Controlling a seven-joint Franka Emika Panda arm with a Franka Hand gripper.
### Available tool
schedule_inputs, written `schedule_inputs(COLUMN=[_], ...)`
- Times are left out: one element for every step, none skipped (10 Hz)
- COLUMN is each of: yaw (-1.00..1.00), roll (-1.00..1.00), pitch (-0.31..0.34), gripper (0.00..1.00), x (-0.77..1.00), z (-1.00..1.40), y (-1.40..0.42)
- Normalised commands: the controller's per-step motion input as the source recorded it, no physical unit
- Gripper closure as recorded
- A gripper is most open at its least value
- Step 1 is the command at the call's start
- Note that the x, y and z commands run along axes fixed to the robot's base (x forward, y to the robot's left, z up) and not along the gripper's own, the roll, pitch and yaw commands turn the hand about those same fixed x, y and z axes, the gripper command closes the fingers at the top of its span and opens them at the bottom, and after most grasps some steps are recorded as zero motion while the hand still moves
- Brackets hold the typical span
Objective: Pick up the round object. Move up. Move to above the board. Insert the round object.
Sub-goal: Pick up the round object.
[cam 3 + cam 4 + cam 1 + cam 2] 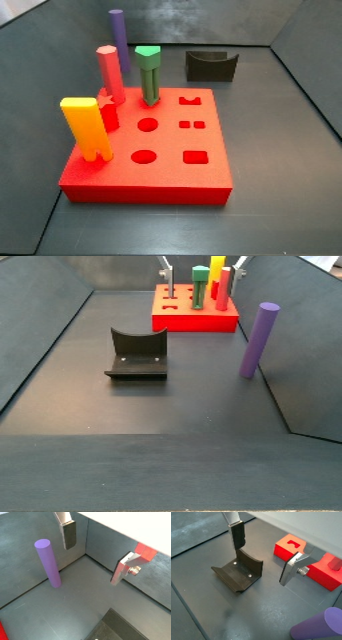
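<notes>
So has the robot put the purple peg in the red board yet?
Not yet. Nothing looks done: the purple peg stands on the floor beside the board, untouched. The gripper hangs open and empty near the peg. Still left: grab it, lift it, carry it over the board, and push it into the round hole.

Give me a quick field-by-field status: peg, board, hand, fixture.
round object: purple peg, upright on the floor beside the wall, not held
board: red block with yellow, pinkish-red and green pegs standing in it; round hole free
hand: above the floor, open, nothing between the fingers, apart from the peg
fixture: dark bracket on the floor in front of the board
task step: pick-up not yet done
</notes>
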Motion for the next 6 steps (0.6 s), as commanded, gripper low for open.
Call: schedule_inputs(yaw=[0.0,0.0,0.0,0.01,0.01,0.0], roll=[-0.02,0.0,0.0,0.0,0.0,0.0], pitch=[0.0,0.0,-0.026,-0.104,-0.17,-0.2], gripper=[0.0,0.0,0.0,0.0,0.0,0.0], x=[0.0,-0.26,-0.65,-0.96,-1.0,-1.0], z=[0.0,0.0,0.0,0.0,0.06,0.03], y=[0.0,0.0,0.0,0.0,0.0,0.0])
